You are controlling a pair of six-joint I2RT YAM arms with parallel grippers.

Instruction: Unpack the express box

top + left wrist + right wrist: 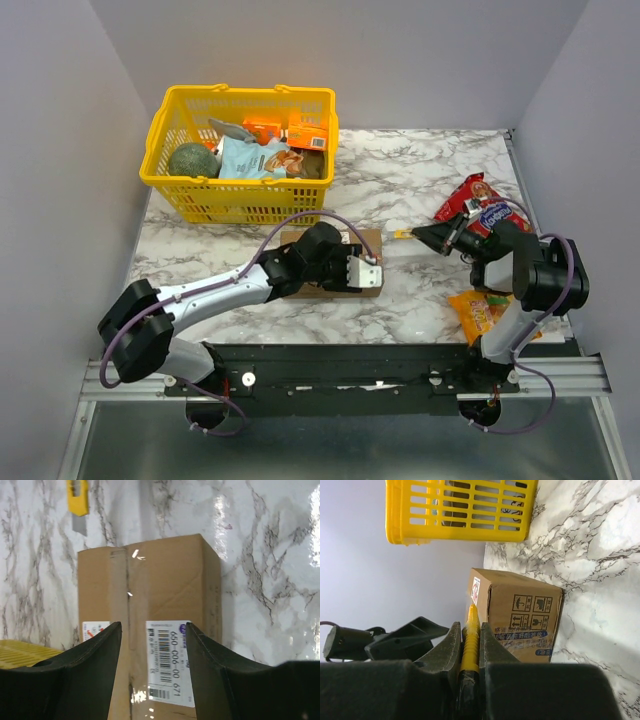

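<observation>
Express box (165, 580) sits mid-tabletop (270, 555), taped shut. Left hand (154, 630) is spread open over it; right hand (469, 630) clamps yellow knife (472, 614). Risk: unbraced box could slide under the blade.

Left hand (153, 629) spread wide; right hand (469, 627) clamped on cutter (469, 652).

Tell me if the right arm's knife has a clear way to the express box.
Probably yes: only bare marble separates the knife from the express box, though the left gripper hangs over its top.
</observation>
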